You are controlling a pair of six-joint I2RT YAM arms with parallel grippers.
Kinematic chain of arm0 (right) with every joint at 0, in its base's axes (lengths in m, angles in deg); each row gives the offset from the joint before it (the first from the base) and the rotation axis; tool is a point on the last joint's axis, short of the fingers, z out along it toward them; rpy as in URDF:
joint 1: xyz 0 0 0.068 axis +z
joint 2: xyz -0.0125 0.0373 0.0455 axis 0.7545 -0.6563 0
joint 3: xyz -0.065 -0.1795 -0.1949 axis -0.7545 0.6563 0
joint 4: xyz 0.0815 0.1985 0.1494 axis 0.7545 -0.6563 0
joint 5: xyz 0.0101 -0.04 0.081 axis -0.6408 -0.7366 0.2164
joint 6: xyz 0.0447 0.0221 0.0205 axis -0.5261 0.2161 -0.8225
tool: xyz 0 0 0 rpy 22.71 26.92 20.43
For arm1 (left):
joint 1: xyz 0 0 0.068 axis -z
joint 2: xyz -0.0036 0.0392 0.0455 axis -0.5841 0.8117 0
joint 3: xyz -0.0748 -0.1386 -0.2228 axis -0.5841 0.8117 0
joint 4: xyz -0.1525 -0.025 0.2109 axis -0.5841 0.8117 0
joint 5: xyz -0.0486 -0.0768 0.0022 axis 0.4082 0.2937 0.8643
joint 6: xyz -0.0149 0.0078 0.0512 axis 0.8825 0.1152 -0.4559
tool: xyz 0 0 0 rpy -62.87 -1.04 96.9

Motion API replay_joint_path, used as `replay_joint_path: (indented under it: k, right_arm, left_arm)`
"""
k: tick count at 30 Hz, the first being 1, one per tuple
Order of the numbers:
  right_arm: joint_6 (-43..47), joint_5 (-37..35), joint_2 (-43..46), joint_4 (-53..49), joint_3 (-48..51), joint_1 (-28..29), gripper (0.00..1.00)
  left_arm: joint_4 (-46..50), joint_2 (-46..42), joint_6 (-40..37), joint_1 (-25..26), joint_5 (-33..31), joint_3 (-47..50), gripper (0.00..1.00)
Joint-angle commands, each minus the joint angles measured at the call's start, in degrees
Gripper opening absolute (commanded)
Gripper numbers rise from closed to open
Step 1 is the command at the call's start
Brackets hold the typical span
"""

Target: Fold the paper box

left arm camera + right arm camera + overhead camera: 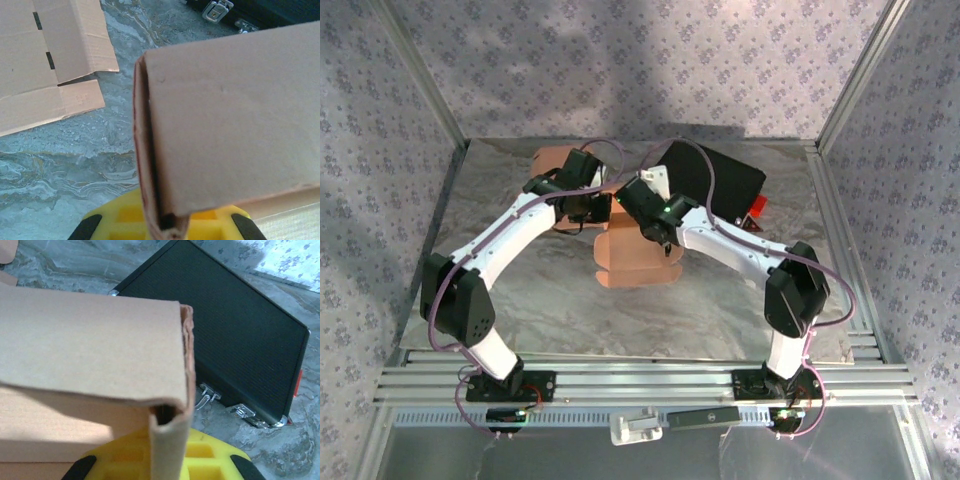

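— Where are we?
— Grey marbled table (pixel 620 320), patterned walls (pixel 620 60) on three sides. The box (pixel 635 262) sits mid-table, half-formed, between my two arms. A flat blank (pixel 552 163) lies at the far left and a black case (pixel 715 180) at the far right.

— Fingers?
— My left gripper (pixel 165 227) is pressed together on a left-side wall of the box. On its wrist camera the doubled cardboard edge runs straight down between the yellow fingers. My right gripper (pixel 167 455) pinches a right-side wall the same way, at a folded-over corner. From overhead the arms cover both contact spots, so I can't say whether each pinch takes one ply or two.

— How will it handle?
— Light, thin card, I'd judge: stiff across the panels and weak at the creases. It will likely slide on that smooth table if pushed from one side. The edge in the right pinch looks slightly crumpled. I'd hold near the creases, with one side anchoring while the other folds, and squeeze gently.
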Motion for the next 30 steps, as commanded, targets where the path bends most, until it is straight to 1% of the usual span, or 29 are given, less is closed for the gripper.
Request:
replay_joint_path:
  k: [1,4,7,9,10,11,14,17,19,24,25,26,30]
  right_arm:
    - [-1.9,-8.2,-2.5,-8.0,-2.4,0.4,0.0]
    - [-3.9,-9.9,-2.9,-10.2,-3.1,0.5,0.0]
    - [-3.3,-8.1,-1.8,-9.0,-2.6,0.2,0.0]
    - [-1.4,-5.4,0.0,-6.6,-1.6,0.2,0.15]
    - [-0.5,-3.5,1.3,-5.0,-1.1,0.1,0.25]
    - [0.2,-1.0,2.3,-4.0,-0.8,-0.3,0.32]
    - [2.1,5.9,5.6,-0.9,-0.1,-1.0,0.49]
    - [3.2,11.6,7.6,0.9,-0.2,-1.9,0.6]
    - [3.2,14.5,8.0,1.3,-0.7,-2.6,0.63]
    - [3.3,21.7,8.9,3.7,-0.1,-4.6,0.65]
    - [3.2,22.6,9.1,4.0,0.3,-4.9,0.64]
    - [3.2,24.0,9.2,4.7,0.8,-5.2,0.6]
    - [4.1,31.4,9.7,9.7,3.5,-7.2,0.56]
  left_arm:
    - [1.6,-1.9,0.3,0.3,-0.8,-2.0,0.0]
    - [1.3,-1.8,0.8,0.4,-0.9,-2.1,0.0]
    - [1.3,-1.6,1.3,0.5,-1.0,-2.2,0.0]
    - [1.6,-1.6,1.7,0.5,-1.3,-2.0,0.0]
    - [1.6,-1.6,2.0,0.5,-1.7,-2.0,0.0]
    - [1.8,-1.6,2.5,0.5,-2.1,-2.0,0.0]
    - [2.9,-1.6,4.6,0.5,-3.8,-2.2,0.0]
    - [4.5,-1.6,7.1,0.6,-5.8,-2.7,0.0]
    - [5.0,-1.6,8.0,0.7,-6.5,-2.9,0.0]
    - [6.4,-0.9,8.8,1.3,-8.1,-3.6,0.0]
    - [6.4,-0.8,8.9,1.3,-8.3,-3.6,0.0]
    - [6.4,-0.8,8.9,1.4,-8.3,-3.6,0.0]
    - [6.5,-0.6,8.7,1.5,-8.3,-3.6,0.0]
